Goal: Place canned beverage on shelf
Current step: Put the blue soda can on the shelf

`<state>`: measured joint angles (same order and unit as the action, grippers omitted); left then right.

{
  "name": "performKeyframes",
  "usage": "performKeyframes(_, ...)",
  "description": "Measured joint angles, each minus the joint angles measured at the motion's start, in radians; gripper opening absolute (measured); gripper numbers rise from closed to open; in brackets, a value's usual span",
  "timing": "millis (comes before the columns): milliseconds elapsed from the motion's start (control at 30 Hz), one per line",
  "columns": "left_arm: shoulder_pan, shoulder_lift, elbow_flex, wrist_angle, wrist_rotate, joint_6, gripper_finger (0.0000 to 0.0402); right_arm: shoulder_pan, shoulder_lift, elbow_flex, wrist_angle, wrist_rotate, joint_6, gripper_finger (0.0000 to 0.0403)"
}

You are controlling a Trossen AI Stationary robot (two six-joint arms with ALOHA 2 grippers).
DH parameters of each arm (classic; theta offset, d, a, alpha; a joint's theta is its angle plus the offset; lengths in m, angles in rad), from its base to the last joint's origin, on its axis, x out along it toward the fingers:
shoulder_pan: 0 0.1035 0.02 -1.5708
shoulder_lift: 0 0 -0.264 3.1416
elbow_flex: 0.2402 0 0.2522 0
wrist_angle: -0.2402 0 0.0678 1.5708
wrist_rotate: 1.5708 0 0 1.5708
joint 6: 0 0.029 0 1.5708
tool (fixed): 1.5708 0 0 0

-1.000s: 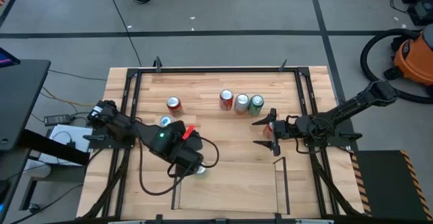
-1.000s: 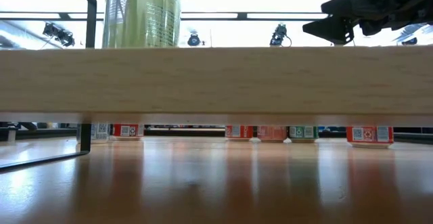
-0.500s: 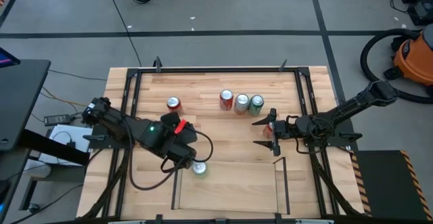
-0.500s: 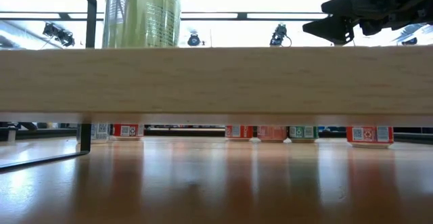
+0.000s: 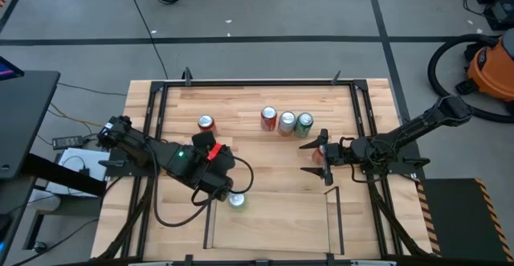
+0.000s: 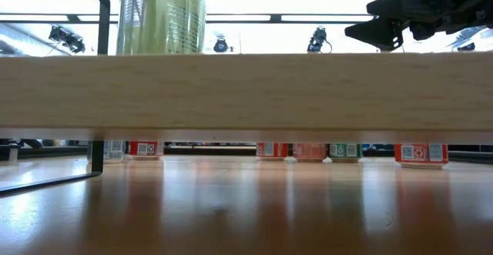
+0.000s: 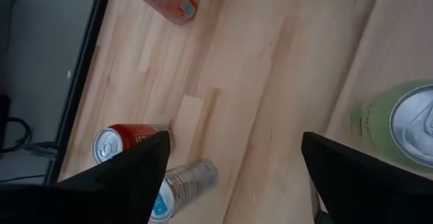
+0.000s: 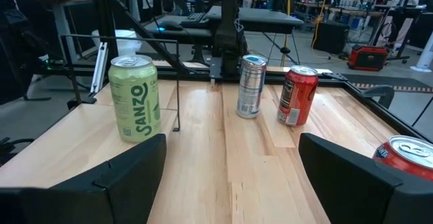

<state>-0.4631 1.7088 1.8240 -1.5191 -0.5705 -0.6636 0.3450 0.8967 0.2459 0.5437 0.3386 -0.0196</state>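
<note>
A green can point(image 5: 236, 200) stands upright on the light wood floor of the shelf point(image 5: 333, 218), at its left end. In the low view the can point(image 6: 162, 15) stands on the shelf's board point(image 6: 308, 85). My left gripper point(image 5: 222, 187) is open and empty, just beside the can toward the table's left and far side. In the left wrist view the fingers point(image 7: 235, 143) stand wide apart with the can point(image 7: 406, 122) off to one side. My right gripper point(image 5: 315, 159) is open and empty right of centre, beside a red can point(image 5: 322, 149).
Three cans, red point(image 5: 269, 118), silver-pink point(image 5: 287, 122) and green point(image 5: 304, 123), stand in a row at the far middle. A red can point(image 5: 207, 123) stands at the far left, with a silver-blue can point(image 7: 183, 183) near it. Black frame rods point(image 5: 152, 137) border the tabletop.
My left gripper has drawn back from over the green can toward the table's left and far side, uncovering the can. The can stays upright on the shelf. My right arm has kept still.
</note>
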Motion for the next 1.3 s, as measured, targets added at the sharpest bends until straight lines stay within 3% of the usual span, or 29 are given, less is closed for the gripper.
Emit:
performKeyframes(733,-0.022,0.000,-0.005,0.129,-0.129,0.065,0.0345,0.001,0.000,0.000,0.000,-0.004,0.000,0.0348)
performKeyframes(867,-0.028,-0.008,-0.110,0.239,-0.167,0.121,0.0345,0.001,0.000,0.000,0.001,-0.005,0.000,0.0348)
performKeyframes(1300,0.070,-0.159,-0.326,0.341,-0.085,0.144,0.0345,0.001,0.000,0.000,0.001,-0.004,-0.003,0.0348)
